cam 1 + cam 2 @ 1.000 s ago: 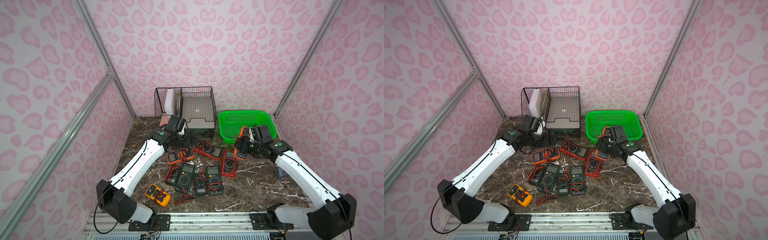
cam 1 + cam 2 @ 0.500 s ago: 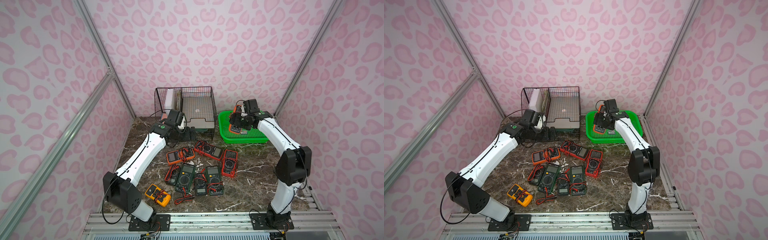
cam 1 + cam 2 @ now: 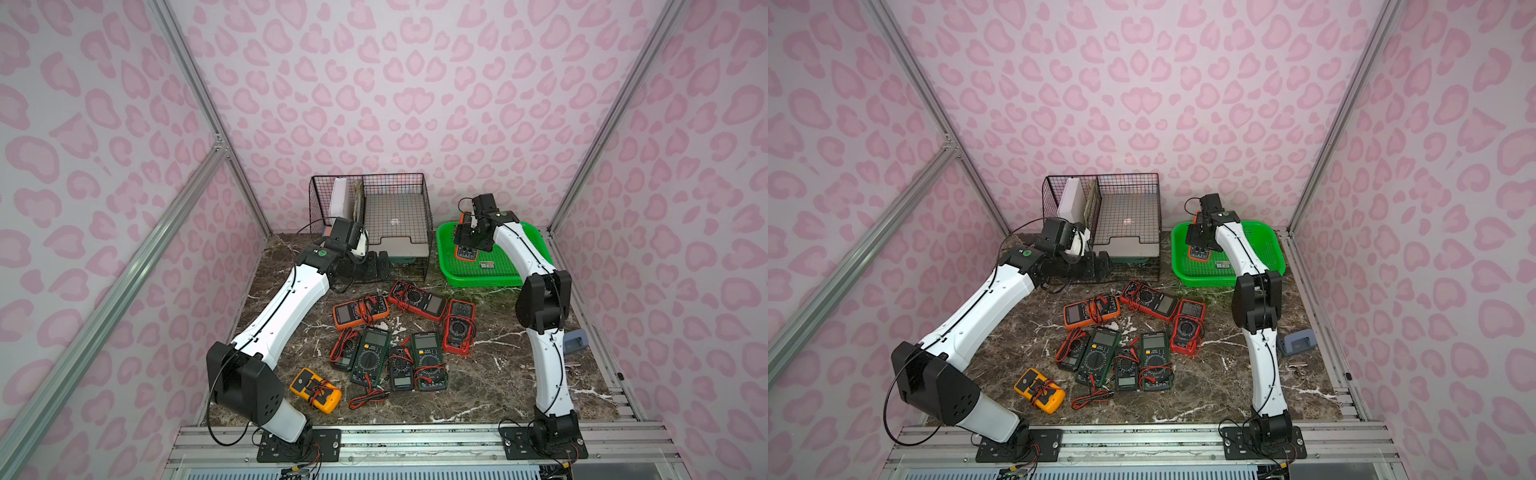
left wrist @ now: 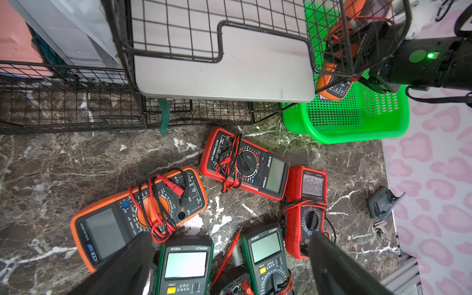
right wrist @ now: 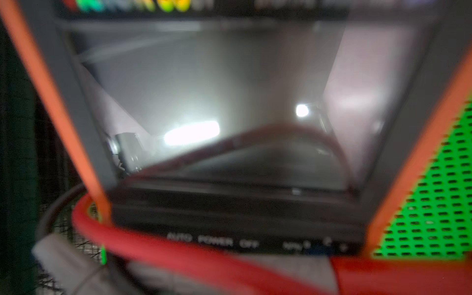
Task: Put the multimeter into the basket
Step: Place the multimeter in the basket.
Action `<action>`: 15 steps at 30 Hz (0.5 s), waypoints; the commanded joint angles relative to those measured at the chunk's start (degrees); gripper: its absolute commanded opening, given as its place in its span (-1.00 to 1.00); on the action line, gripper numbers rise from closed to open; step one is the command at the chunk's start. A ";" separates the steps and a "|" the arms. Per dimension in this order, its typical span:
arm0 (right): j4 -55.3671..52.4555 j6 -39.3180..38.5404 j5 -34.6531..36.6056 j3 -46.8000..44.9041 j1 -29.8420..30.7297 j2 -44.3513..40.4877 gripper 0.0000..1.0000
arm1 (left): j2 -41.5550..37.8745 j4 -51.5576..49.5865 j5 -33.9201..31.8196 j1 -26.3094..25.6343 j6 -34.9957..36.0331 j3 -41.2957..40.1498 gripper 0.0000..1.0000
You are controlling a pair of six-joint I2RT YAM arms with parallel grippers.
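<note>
Right pincer (image 3: 468, 240): over the basket's near-left part, clamped on an orange meter; the wrist view is filled with its screen and a red lead.
Meter (image 3: 466, 252): orange-cased, tilted, lower end down inside the basket; whether it touches the floor I cannot tell.
Basket (image 3: 505, 277): green, perforated, on the counter's far right, just beside the wire organiser (image 3: 409, 195); a small flat item (image 3: 486, 264) lies on its floor near the meter.
Left pincer (image 4: 229, 260): wide open, empty, high over the counter near the organiser's front, looking at the pile.
Pile (image 3: 399, 332): about eight more meters with bundled leads on the counter (image 3: 490, 386), well apart from the basket.
Step, as I judge it: lowering and letting go.
Risk one: the red lead loops by the pincer; it could snag on opening and drag the meter back out.
Risk two: released while tilted, it may fall onto the small item or lean on the rim.
Risk three: the organiser's wire corner stands close; a wide retreat could clip it.
</note>
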 commanded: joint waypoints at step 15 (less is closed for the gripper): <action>-1.59 -2.18 -0.09 -2.36 2.68 4.19 0.21 | 1.86 0.38 1.83 0.07 -1.04 -0.45 0.97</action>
